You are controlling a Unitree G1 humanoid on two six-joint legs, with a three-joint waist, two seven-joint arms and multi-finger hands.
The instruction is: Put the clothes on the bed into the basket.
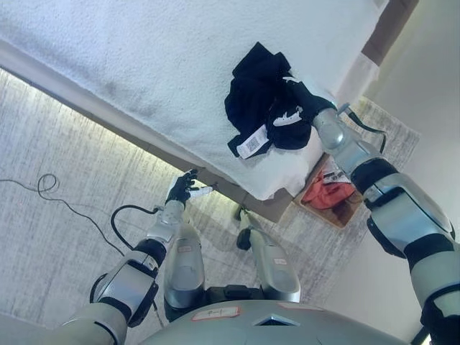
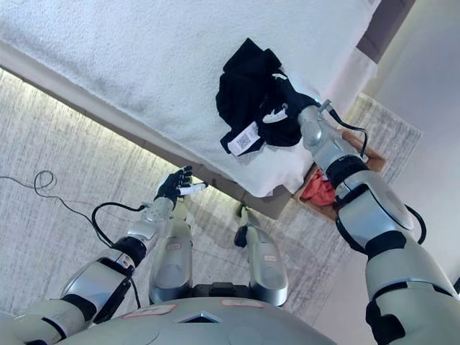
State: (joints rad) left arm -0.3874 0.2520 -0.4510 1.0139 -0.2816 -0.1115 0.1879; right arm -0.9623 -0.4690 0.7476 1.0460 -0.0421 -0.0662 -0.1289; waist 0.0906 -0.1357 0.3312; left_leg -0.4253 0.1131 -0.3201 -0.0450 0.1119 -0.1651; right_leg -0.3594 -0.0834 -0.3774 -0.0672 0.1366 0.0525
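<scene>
Clothes: one black heap w/ a white tag, lying on the white bed close to its near edge and corner. Our right hand is above the heap, fingers spread, so we read it as not yet gripping the garment. Left hand hangs low over the rug by the bed frame, fingers loosely spread, holding nothing.

Basket sits on the floor just past the bed corner, below our right arm, partly hidden by the mattress; sth red/orange already in it.

Risks, as we judge them: grip may catch only a top fold, so part of the heap could stay on the bed or trail and slip off the edge onto the rug. The basket opening is beside the bed corner, so a drop from too far over the bed could miss the rim or hang on it.

Room: bed top is open beyond the heap; the gap btw bed corner and wall by the basket looks tight for the arm.
</scene>
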